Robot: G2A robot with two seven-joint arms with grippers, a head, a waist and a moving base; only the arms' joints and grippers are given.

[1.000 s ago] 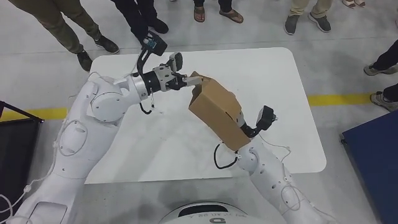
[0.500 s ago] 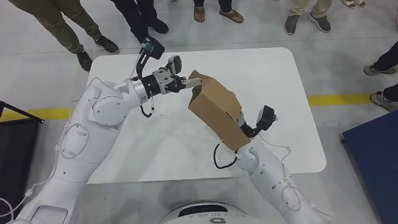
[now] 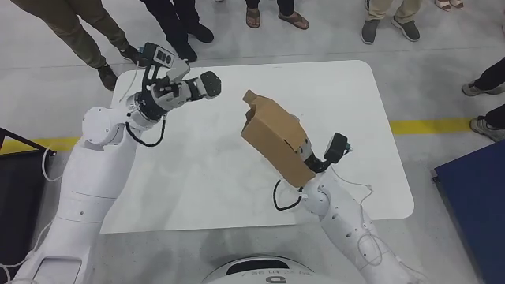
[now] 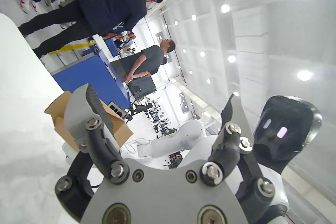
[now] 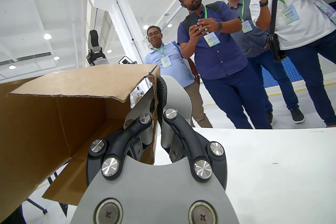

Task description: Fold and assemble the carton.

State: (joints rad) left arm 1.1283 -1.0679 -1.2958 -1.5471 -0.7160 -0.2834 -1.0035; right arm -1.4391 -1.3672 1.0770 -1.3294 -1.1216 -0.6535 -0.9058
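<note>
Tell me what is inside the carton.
The carton is open toward the right wrist view: bare cardboard walls, and one finger of the right gripper, which clamps a side wall. Its deeper part is hidden behind its own panels.

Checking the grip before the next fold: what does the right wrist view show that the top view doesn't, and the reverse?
Right wrist view: the right gripper shut on one wall of the brown cardboard carton, and the carton's open inside. Top view: the bare stretch of white rounded table between the carton and the left gripper. Both: carton, table, left gripper.
</note>
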